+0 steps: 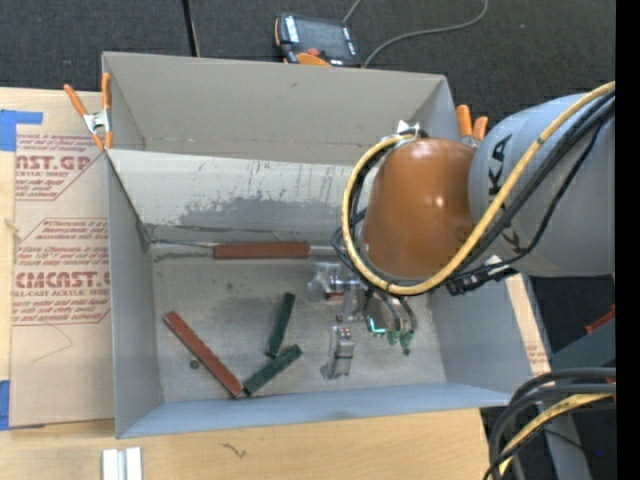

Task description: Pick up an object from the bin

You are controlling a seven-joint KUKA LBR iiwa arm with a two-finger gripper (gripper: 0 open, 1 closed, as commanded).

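A: Bin (130, 318), left?
B: One red-brown bar (203, 354), aslant on the floor; one shorter red-brown bar (260, 251) along the back wall.
A: Centre?
B: Upper green stick (280, 324); lower green stick (272, 369), near the front wall.
A: Right?
B: Claw (342, 353), near the lower green stick; spread or pressed together, cannot tell.

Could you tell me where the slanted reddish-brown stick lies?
In the camera view, the slanted reddish-brown stick lies front-left in the bin, its lower end by a dark green stick, left of the gripper.
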